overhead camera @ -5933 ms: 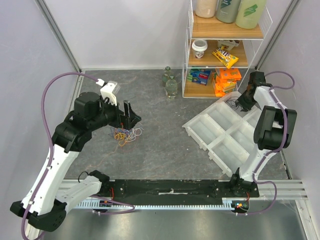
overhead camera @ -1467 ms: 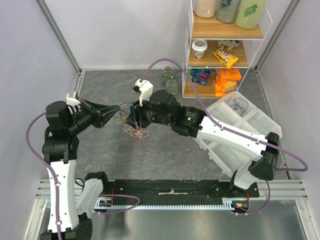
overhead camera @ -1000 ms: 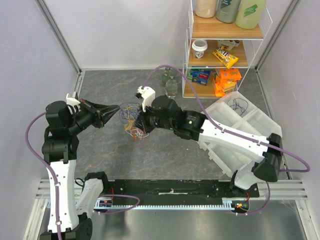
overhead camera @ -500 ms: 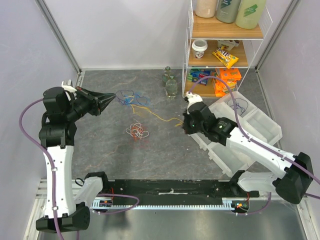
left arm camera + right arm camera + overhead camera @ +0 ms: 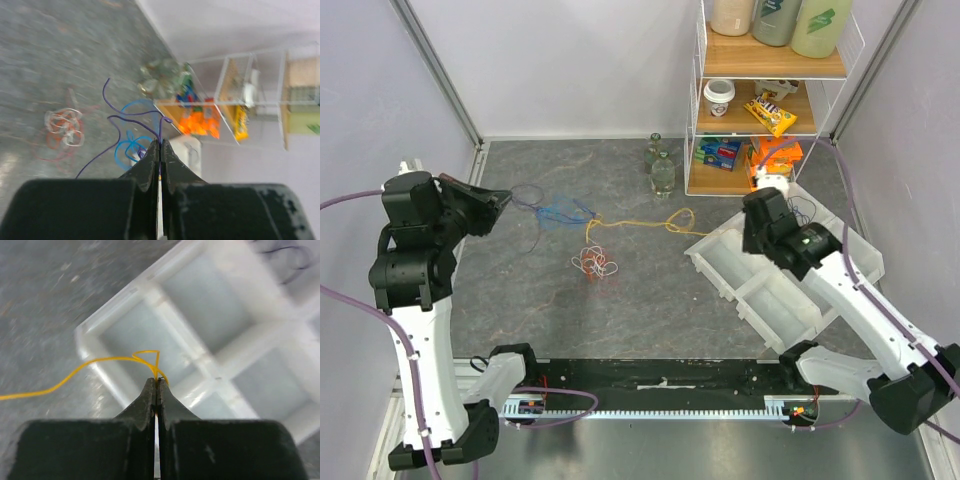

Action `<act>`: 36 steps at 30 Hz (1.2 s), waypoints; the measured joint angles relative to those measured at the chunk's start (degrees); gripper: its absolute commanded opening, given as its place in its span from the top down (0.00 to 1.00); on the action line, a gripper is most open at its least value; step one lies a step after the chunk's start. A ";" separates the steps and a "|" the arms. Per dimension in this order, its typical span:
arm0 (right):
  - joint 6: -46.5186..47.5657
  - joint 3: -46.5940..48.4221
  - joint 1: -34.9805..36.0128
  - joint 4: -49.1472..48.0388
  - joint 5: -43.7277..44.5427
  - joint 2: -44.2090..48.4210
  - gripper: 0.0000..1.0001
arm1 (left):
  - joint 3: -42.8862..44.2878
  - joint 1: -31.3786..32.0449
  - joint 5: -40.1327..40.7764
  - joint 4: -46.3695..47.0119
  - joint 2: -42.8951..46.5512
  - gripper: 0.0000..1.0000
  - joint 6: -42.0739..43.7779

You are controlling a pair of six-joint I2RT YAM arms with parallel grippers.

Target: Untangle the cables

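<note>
Top external view: a grey worktop (image 5: 650, 300) is seen from above, with the cables spread across its far half. At the left, the left end effector (image 5: 504, 199) is held above the worktop and is pinched fully closed on a purple cable (image 5: 532, 195), which trails away in loose loops beside a blue cable (image 5: 560, 212). In the left wrist view the purple strand is seen clamped between the closed tips, with the blue loops beyond it. A yellow cable (image 5: 640, 222) is stretched from near the blue loops across to the right. There the right end effector (image 5: 747, 243) is closed tight on it, over the left end of a white divided tray (image 5: 780, 295). A small red and white tangle (image 5: 592, 265) is seen lying on the worktop, just in front of the yellow strand and apart from both end effectors. A wire shelf rack (image 5: 775, 68) is placed at the far right corner.
</note>
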State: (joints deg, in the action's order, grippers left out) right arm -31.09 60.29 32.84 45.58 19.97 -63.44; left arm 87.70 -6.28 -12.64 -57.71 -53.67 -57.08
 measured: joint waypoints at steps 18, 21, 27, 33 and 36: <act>8.04 27.21 -10.36 15.87 18.82 -2.27 1.00 | -5.05 0.00 24.00 -8.63 2.95 0.98 8.81; 8.46 34.93 -10.75 18.27 23.93 -2.89 1.00 | -6.45 0.00 26.49 -9.11 2.19 0.98 9.27; 9.68 46.12 -10.88 20.22 32.70 -1.62 1.00 | -8.46 0.00 30.23 -9.94 4.07 0.98 9.42; 11.45 53.77 -10.88 22.56 37.73 -2.38 1.00 | -10.23 0.11 31.50 -9.97 4.02 0.98 9.40; 11.98 57.83 -10.88 22.84 39.91 -3.48 1.00 | -10.64 0.50 32.61 -9.94 3.72 0.98 9.49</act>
State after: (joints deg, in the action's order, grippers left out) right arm -19.11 118.13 21.96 68.42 59.88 -66.92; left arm 77.06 -5.78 19.97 -67.66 -49.95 -47.59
